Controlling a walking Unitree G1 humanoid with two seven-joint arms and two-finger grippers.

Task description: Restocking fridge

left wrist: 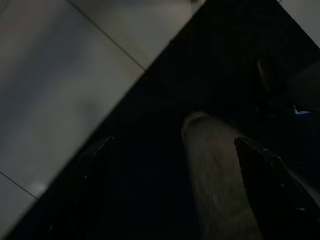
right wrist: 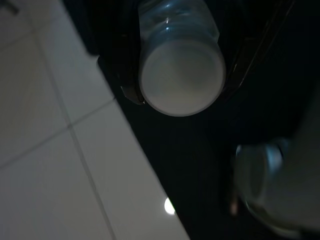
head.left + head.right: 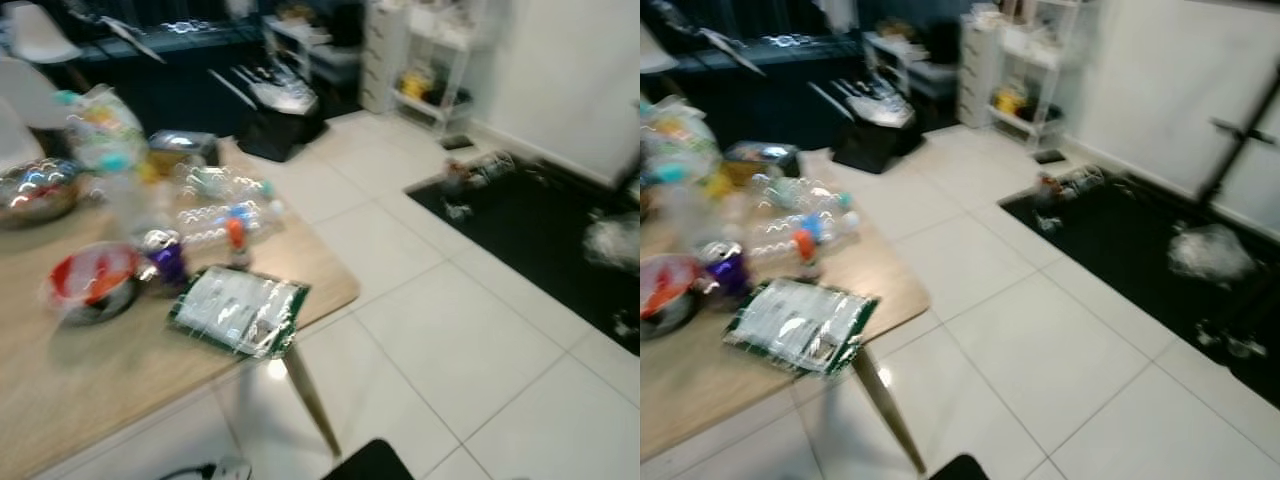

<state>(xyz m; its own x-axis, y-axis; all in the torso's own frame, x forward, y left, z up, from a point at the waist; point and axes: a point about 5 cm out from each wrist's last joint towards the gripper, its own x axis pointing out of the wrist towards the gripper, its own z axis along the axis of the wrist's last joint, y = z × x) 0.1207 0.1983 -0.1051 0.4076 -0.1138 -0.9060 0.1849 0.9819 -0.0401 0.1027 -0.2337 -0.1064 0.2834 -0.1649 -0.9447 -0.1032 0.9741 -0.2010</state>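
My right gripper [image 2: 181, 75] is shut on a clear plastic bottle [image 2: 181, 35], seen end-on with a black finger on each side, above white tiles and a dark surface. My left gripper [image 1: 180, 165] hangs open over a dark floor patch, its two fingers wide apart. In the blurred head views a wooden table [image 3: 100, 390] at my left carries groceries: several clear bottles [image 3: 225, 205] lying on their sides, a flat green-edged packet [image 3: 240, 312] near the corner, a red-and-white pack [image 3: 92, 280], a purple item [image 3: 168, 262] and a full plastic bag [image 3: 100, 130].
White tile floor [image 3: 440, 340] spreads to the right of the table. A black mat [image 3: 530, 225] with scattered items lies at the right. A white shelf rack [image 3: 430, 60] and a black bag [image 3: 280, 125] stand at the back. A grey post [image 1: 215, 175] shows between the left fingers.
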